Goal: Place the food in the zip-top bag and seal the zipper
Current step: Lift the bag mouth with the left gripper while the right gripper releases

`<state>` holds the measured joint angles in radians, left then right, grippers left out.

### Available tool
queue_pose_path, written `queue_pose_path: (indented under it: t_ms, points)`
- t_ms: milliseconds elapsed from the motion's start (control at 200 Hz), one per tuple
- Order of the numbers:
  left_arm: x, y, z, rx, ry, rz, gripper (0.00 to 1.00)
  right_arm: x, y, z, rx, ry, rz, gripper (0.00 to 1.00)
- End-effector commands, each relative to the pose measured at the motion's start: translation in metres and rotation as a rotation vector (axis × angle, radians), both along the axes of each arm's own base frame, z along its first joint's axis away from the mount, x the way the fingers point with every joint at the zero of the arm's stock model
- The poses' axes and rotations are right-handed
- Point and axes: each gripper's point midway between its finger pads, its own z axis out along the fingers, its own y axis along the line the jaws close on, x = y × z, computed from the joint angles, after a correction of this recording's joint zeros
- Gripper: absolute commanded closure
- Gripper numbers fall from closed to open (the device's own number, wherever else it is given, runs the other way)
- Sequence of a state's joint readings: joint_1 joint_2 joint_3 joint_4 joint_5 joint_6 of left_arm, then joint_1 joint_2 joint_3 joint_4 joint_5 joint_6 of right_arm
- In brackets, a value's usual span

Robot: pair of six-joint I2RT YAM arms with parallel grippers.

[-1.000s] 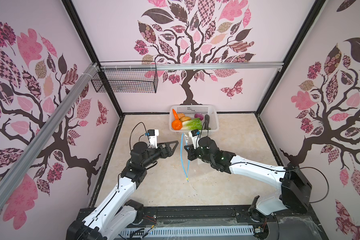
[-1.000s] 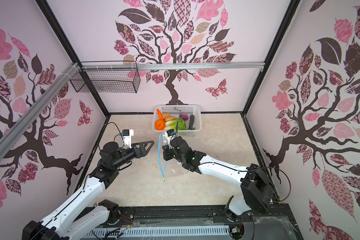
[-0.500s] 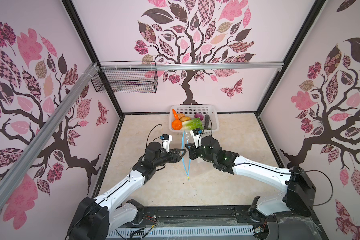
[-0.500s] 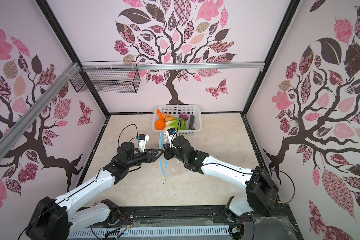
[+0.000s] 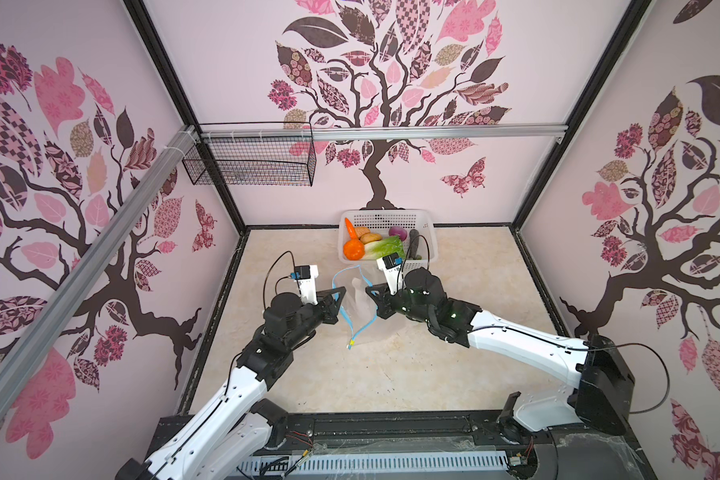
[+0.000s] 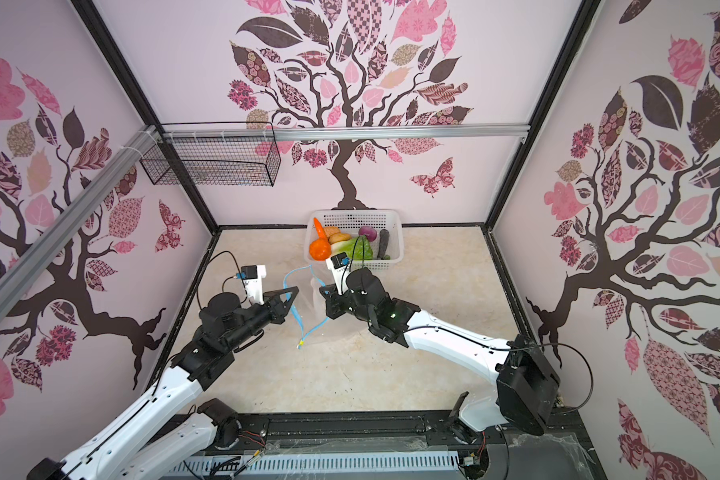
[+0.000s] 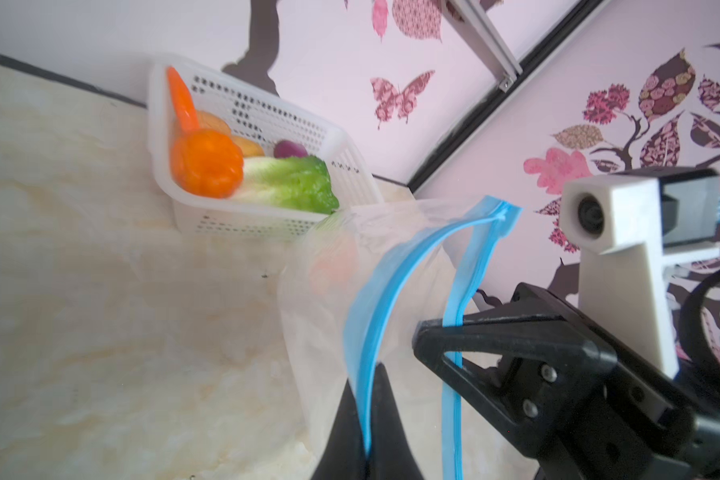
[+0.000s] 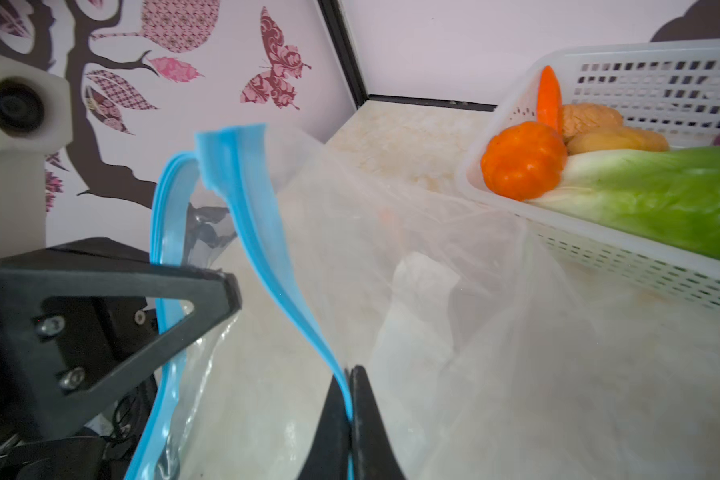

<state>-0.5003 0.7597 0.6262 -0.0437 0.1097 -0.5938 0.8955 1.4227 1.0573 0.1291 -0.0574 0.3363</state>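
left claw (image 7: 366,390), right claw (image 8: 347,384) on zipper (image 7: 391,282), seemingly opposite lips

Bright even light w/ soft shadows; edges bent (wrist pics partly blurry).

white basket (image 5: 391,218): far end of table (image 5: 391,374) | wire basket (image 5: 250,166): hangs from rail (image 5: 433,132)

The zip-top bag (image 8: 433,249) is clear, its zipper (image 7: 373,299) light blue, the slider tab (image 5: 350,343) yellow. The basket (image 5: 387,214) is white. The carrot (image 5: 350,227) and pumpkin (image 5: 353,248) are orange, the potatoes (image 5: 370,237) tan, the onion (image 5: 396,231) purple, the cabbage (image 5: 385,248) green, the eggplant (image 5: 413,245) dark. The table (image 5: 454,353) is marbled beige.
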Motion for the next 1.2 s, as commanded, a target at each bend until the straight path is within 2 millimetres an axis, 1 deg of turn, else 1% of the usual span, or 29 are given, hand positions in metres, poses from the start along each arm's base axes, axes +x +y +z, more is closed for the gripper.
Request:
queue_pose_path:
  t_ms: [0, 75, 115, 200, 235, 280, 340, 390, 450, 595, 645, 710, 800, 895, 965, 1040, 1070, 1110, 1190]
  points:
    - [-0.003, 0.034, 0.039, 0.026, -0.097, 0.160, 1.00, -0.007, 0.029, 0.028, 0.073, -0.010, 0.129, 1.00]
    - [-0.009, 0.044, 0.055, 0.014, -0.121, 0.193, 1.00, -0.010, 0.043, 0.037, 0.110, 0.003, 0.189, 1.00]
    - [-0.011, 0.045, 0.060, 0.008, -0.120, 0.196, 1.00, -0.012, 0.051, 0.038, 0.130, 0.016, 0.220, 1.00]
    - [-0.013, 0.039, 0.067, -0.005, -0.104, 0.162, 1.00, -0.017, 0.064, 0.043, 0.170, 0.047, 0.286, 1.00]
    - [-0.012, 0.035, 0.067, -0.007, -0.095, 0.145, 1.00, -0.018, 0.068, 0.042, 0.179, 0.062, 0.301, 1.00]
    - [-0.010, 0.031, 0.064, -0.001, -0.078, 0.133, 1.00, -0.016, 0.071, 0.035, 0.182, 0.087, 0.298, 1.00]
    - [-0.004, 0.027, 0.051, 0.030, -0.035, 0.129, 1.00, -0.011, 0.071, 0.022, 0.170, 0.118, 0.273, 1.00]
    - [0.002, 0.023, 0.040, 0.058, -0.001, 0.123, 1.00, -0.003, 0.066, 0.007, 0.158, 0.153, 0.236, 1.00]
    - [0.009, 0.019, 0.023, 0.090, 0.040, 0.120, 1.00, 0.010, 0.056, -0.014, 0.147, 0.199, 0.171, 1.00]
    - [0.024, 0.001, -0.026, 0.161, 0.163, 0.067, 1.00, 0.045, 0.015, -0.062, 0.149, 0.312, -0.002, 1.00]
    - [0.026, -0.007, -0.039, 0.163, 0.201, 0.032, 1.00, 0.051, 0.004, -0.072, 0.157, 0.330, -0.033, 1.00]
    - [0.026, -0.015, -0.051, 0.160, 0.236, -0.004, 1.00, 0.057, -0.008, -0.084, 0.142, 0.340, -0.071, 1.00]
    - [0.026, -0.019, -0.059, 0.174, 0.262, -0.025, 1.00, 0.065, -0.024, -0.098, 0.071, 0.310, -0.130, 1.00]
    - [0.028, -0.019, -0.061, 0.186, 0.265, -0.025, 1.00, 0.075, -0.040, -0.110, -0.026, 0.257, -0.206, 1.00]
    - [0.029, -0.022, -0.059, 0.181, 0.261, -0.033, 1.00, 0.079, -0.042, -0.113, -0.065, 0.239, -0.220, 1.00]
    - [0.032, -0.024, -0.060, 0.180, 0.263, -0.036, 1.00, 0.079, -0.037, -0.106, -0.065, 0.232, -0.190, 1.00]
    - [0.034, -0.025, -0.059, 0.177, 0.261, -0.036, 1.00, 0.078, -0.034, -0.100, -0.054, 0.228, -0.171, 0.94]
    - [0.035, -0.026, -0.061, 0.176, 0.264, -0.037, 1.00, 0.076, -0.030, -0.092, -0.036, 0.221, -0.147, 0.84]
    - [0.039, -0.028, -0.063, 0.167, 0.260, -0.032, 1.00, 0.074, -0.026, -0.073, 0.000, 0.197, -0.122, 0.60]
